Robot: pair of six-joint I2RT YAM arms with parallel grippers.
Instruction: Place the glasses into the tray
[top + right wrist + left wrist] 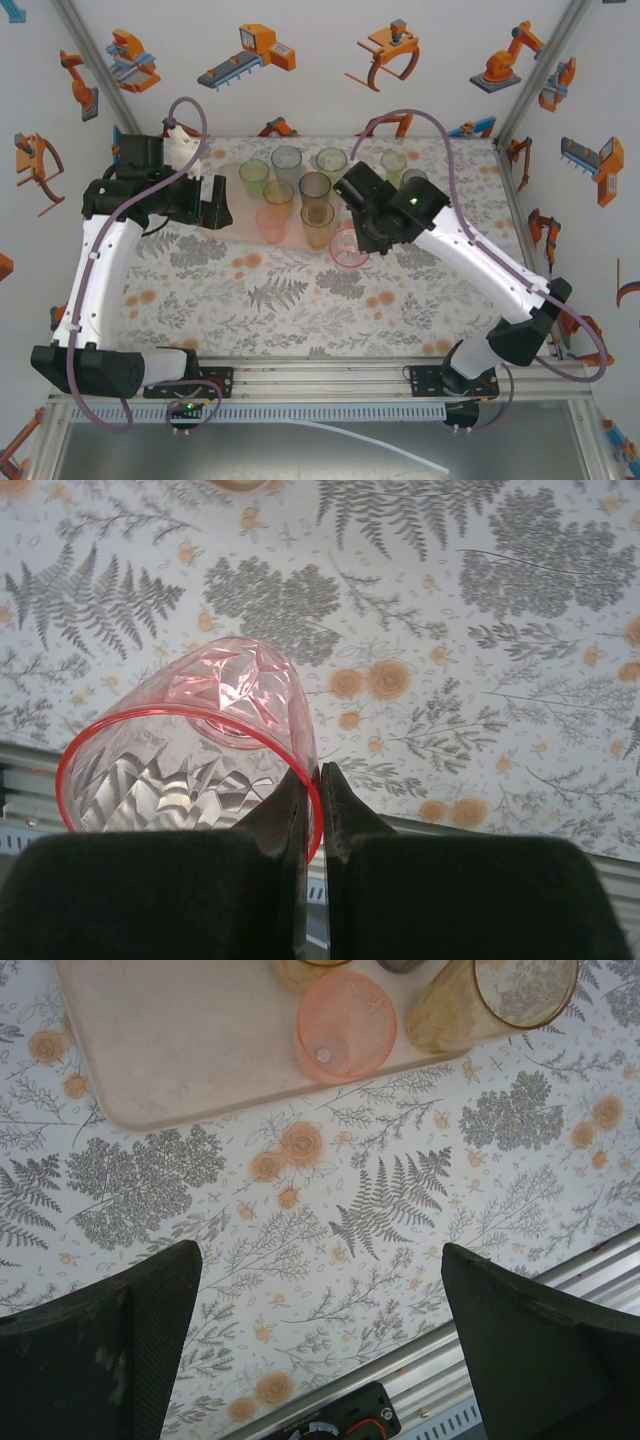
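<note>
The pale pink tray (228, 180) lies at the back middle of the table with several tinted glasses standing on it, among them a green one (254, 177), a smoky one (315, 187) and an amber one (318, 222). My right gripper (320, 780) is shut on the rim of a pink glass (200, 750), one finger inside and one outside. It holds that pink glass (347, 248) tilted just off the tray's near right corner. My left gripper (320, 1290) stands wide open over bare cloth, near the tray (190, 1050). A salmon glass (345, 1025) and an amber glass (490, 1000) stand at the tray's edge.
A green glass (393, 163) and a grey glass (414, 178) stand on the flowered cloth to the right of the tray, behind my right arm. The table's metal front rail (500, 1330) runs below the left gripper. Aluminium frame posts stand at both back corners.
</note>
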